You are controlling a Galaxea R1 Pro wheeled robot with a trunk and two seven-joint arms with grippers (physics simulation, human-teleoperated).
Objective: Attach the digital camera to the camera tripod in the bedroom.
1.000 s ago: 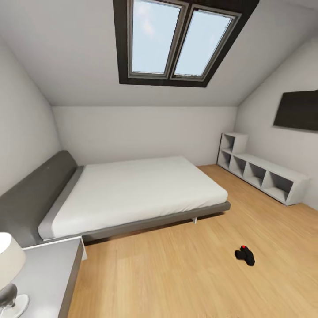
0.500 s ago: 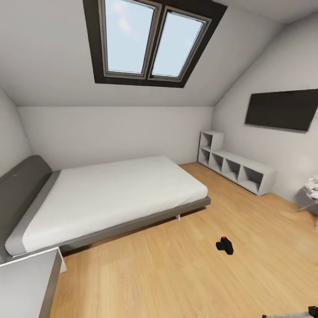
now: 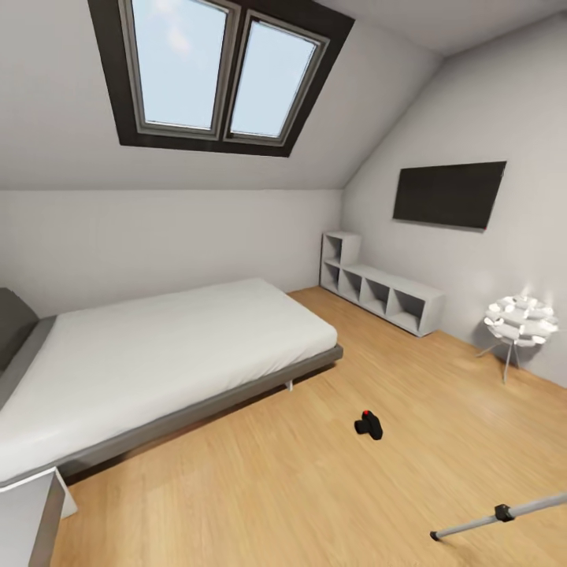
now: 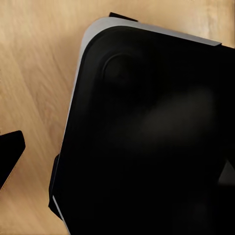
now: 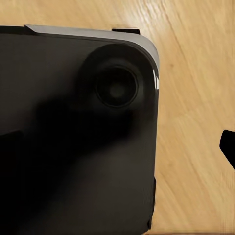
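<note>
An attic bedroom with a pale plank floor [image 3: 315,488], sloped white walls and a skylight [image 3: 220,75] overhead. The digital camera [image 3: 368,425] lies on the bare floor just past the foot corner of the bed [image 3: 157,354], at about 5 o'clock from that corner. One silver leg of the camera tripod [image 3: 504,516] pokes in at the head view's 4 o'clock edge, well apart from the camera.

The camera looks small, rigid and light, with a stubby lens jutting to one side. It would likely sit best pinched across the flat body, clear of the lens and the red mark on top. Being hard-shelled on smooth wood, it may skate if nudged from the side.

There is plenty of open floor around it. The bed frame is the nearest edge, at the camera's 10 o'clock. A low cubby shelf [image 3: 386,295] and a white globe lamp [image 3: 520,321] stand far off along the right wall.

Both wrist views look down on the robot's dark base over the planks. Whether either pincer is open or closed, I cannot tell.
</note>
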